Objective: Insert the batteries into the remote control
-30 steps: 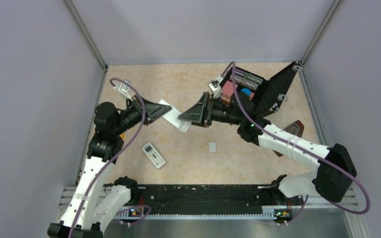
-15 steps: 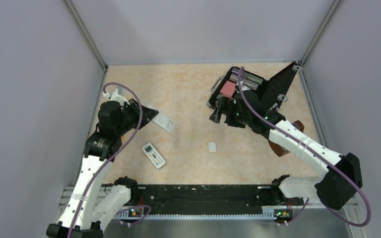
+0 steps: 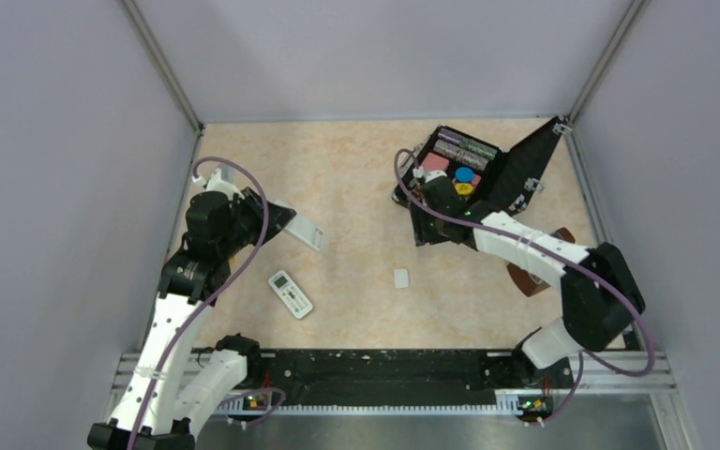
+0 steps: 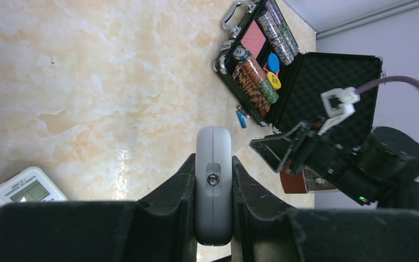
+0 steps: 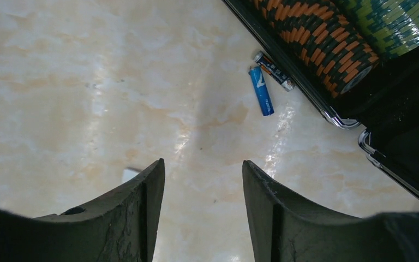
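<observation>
Two arms, one task item held. Chip case [image 3: 523,167] lies open at 1 o'clock of table [image 3: 356,169]. L gripper [image 4: 213,161] is clamped on remote control [image 4: 214,139], held edge-on at table's 9 o'clock. R gripper [image 5: 203,164] is part open, nothing btwn its fingers, above table. Batteries [image 5: 262,90] lie on table at approx. 1 o'clock of R gripper, apart from it, just beside case rim.

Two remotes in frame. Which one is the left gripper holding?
The plain white remote control, clamped in the left gripper. The remote with the small display lies loose on the table, untouched.
</observation>
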Robot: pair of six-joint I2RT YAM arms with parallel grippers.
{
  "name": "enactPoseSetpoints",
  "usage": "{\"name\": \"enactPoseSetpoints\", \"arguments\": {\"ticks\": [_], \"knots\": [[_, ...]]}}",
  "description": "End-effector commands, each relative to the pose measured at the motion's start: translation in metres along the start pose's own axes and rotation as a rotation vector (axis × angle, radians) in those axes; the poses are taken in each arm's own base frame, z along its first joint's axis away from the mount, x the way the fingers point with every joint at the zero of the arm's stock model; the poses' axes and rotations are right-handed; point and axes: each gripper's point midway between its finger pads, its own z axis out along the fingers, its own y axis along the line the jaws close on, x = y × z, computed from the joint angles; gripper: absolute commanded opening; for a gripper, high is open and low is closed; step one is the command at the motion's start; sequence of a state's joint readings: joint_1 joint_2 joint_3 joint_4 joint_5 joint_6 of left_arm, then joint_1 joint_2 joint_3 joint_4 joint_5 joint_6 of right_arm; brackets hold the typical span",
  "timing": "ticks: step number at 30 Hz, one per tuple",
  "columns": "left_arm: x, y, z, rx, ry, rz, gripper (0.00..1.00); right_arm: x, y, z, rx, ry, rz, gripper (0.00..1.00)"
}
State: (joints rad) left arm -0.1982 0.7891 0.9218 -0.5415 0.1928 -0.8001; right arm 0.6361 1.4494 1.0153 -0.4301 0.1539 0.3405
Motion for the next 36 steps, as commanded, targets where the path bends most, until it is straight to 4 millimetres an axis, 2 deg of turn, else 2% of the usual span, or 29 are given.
{"name": "enactPoseSetpoints", "arguments": {"ticks": [1, 7, 12, 23, 36], "knots": [[-0.012, -0.010, -0.002, 0.039, -0.055, 0.030, 0.00, -0.007, -0.016, 0.024, 0.096, -0.001, -0.090, 0.53], [-0.012, -0.008, 0.001, 0.031, -0.051, 0.027, 0.00, -0.004, -0.025, 0.047, 0.166, 0.029, -0.124, 0.59], [-0.012, -0.009, 0.005, 0.034, -0.042, 0.025, 0.00, -0.001, -0.033, 0.065, 0.190, 0.048, -0.115, 0.58], [-0.013, -0.010, 0.010, 0.037, -0.035, 0.017, 0.00, -0.001, -0.051, 0.080, 0.165, 0.058, -0.054, 0.56], [-0.014, -0.013, 0.011, 0.044, -0.035, 0.008, 0.00, 0.016, -0.044, 0.096, 0.079, 0.129, -0.023, 0.34]]}}
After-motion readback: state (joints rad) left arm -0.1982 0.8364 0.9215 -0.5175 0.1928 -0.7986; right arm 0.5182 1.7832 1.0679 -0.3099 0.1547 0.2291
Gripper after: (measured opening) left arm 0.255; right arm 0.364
